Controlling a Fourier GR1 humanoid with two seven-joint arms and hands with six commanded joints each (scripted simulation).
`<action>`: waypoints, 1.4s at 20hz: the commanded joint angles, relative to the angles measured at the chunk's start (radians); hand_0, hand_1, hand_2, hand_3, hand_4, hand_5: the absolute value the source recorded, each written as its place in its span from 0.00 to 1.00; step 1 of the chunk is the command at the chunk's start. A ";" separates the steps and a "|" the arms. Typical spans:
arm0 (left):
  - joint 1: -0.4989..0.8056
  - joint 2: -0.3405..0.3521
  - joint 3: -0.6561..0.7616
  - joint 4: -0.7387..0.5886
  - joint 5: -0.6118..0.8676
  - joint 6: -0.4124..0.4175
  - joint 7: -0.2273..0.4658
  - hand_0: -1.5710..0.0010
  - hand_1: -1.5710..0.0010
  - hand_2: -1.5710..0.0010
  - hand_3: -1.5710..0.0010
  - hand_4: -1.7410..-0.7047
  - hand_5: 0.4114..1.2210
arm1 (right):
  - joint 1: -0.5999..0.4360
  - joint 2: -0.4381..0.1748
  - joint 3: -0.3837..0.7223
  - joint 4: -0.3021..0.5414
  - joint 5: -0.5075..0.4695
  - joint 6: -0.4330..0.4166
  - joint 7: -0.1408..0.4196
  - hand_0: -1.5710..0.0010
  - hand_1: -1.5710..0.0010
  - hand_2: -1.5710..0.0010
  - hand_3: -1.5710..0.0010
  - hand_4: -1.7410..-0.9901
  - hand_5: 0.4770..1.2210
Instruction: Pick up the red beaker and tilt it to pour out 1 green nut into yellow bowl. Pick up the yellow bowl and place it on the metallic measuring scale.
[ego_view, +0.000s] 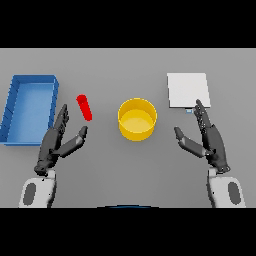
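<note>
Left of the round yellow bowl (137, 119) | small red plastic beaker (84, 107): light, rigid, slick; grasp mid-body | left hand (56, 141), right hand (207, 136) fingers open, empty.

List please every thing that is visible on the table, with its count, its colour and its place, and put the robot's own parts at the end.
beaker: one, red, left of centre, between the tray and the bowl, tilted in the view.
bowl: one, yellow, centre of the table; no nut visible inside.
tray: one, blue, far left; nothing visible in it.
scale: one, pale grey square plate, upper right.
table: one, grey, under everything.
left hand: one, dark, lower left, open, just below the beaker, not touching it.
right hand: one, dark, lower right, open, fingertips at the scale's near edge.
</note>
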 joint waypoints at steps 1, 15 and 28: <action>-0.030 -0.004 0.008 0.039 -0.002 0.005 -0.012 1.00 1.00 1.00 1.00 0.52 0.31 | 0.000 0.000 -0.001 -0.004 -0.004 0.002 -0.001 1.00 1.00 1.00 1.00 0.60 0.20; -0.377 -0.016 0.093 0.470 -0.052 0.086 -0.114 1.00 1.00 1.00 1.00 0.50 0.28 | -0.014 -0.019 -0.021 -0.003 -0.004 -0.004 0.021 1.00 1.00 1.00 1.00 0.58 0.21; -0.524 -0.072 0.193 0.696 0.008 0.144 -0.254 0.40 0.41 0.42 0.47 0.31 0.66 | -0.014 -0.022 -0.034 0.003 -0.012 -0.008 0.027 1.00 1.00 1.00 1.00 0.60 0.23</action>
